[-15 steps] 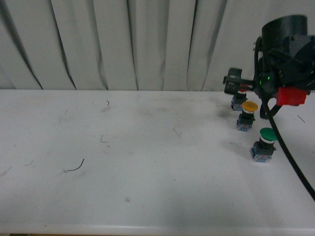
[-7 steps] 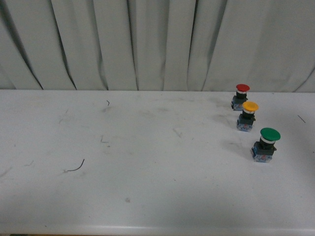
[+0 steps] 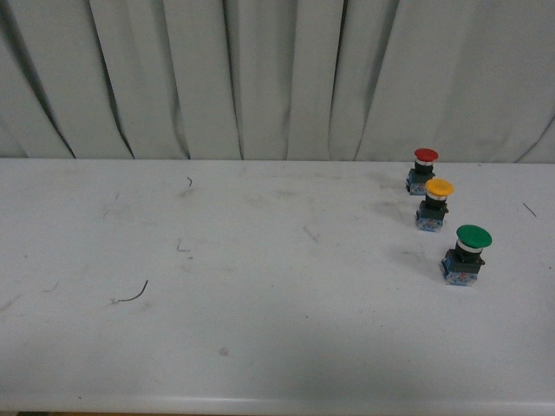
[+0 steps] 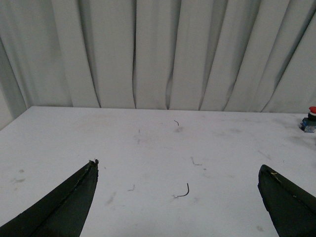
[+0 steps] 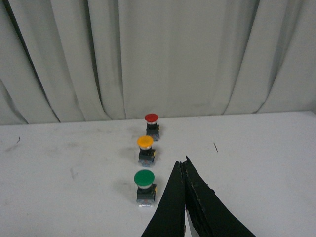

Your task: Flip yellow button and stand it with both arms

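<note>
Front view: yellow button sits right of centre, a bit above mid-height of the frame, on the white table. It stands upright w/ the yellow cap on top, black collar under it, blue-and-clear block down on the table; long axis vertical, cap pointing up. It's the middle of three in a diagonal row: red button just up-left of it near the curtain, green button lower-right, closer to the camera. All three upright, apart from each other, not touching. No arm shows in the front view.

Right wrist view: same row in the centre of the frame, red at top, yellow in the middle, green at bottom. Right gripper comes up from the bottom edge, right of the green button; its two black fingers are pressed together at the tips, nothing between them, clear of all the buttons.

Left wrist view: left gripper fingers sit at lower left and lower right corners, spread wide apart, empty. Only the red button shows there, at the right edge. Thin dark wire scrap lies on the table between the fingers.
</note>
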Available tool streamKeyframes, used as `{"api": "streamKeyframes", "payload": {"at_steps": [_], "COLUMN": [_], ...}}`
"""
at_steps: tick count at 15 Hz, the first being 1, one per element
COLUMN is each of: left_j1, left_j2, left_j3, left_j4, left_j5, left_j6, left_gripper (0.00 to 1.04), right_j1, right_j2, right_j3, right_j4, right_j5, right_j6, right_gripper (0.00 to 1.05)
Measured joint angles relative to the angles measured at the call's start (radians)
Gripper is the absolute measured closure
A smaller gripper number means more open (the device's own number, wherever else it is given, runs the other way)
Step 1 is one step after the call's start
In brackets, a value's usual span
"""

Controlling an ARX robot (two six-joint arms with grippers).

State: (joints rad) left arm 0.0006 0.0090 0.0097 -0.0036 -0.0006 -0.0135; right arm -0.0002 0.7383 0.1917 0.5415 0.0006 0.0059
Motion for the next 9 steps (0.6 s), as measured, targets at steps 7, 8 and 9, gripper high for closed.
{"api": "streamKeyframes", "payload": {"at_steps": [7,8,9], "left_j1": [0.000,0.000,0.000], "left_j2": [0.000,0.000,0.000], "left_j3": [0.000,0.000,0.000], "left_j4": [0.000,0.000,0.000], "left_j5": [0.000,0.000,0.000], "left_j6": [0.000,0.000,0.000], "left_gripper": [0.07,0.07,0.07], "right_j1": [0.000,0.000,0.000], "right_j2": [-0.219,-0.250,-0.281], "right_j3": [-0.123,-0.131,-0.139], "right_j4": [-0.098,-0.116,-0.139], "right_j5": [0.000,0.000,0.000], "right_j6": [0.000,0.000,0.000], "right_gripper": [1.03,1.03,1.03]}}
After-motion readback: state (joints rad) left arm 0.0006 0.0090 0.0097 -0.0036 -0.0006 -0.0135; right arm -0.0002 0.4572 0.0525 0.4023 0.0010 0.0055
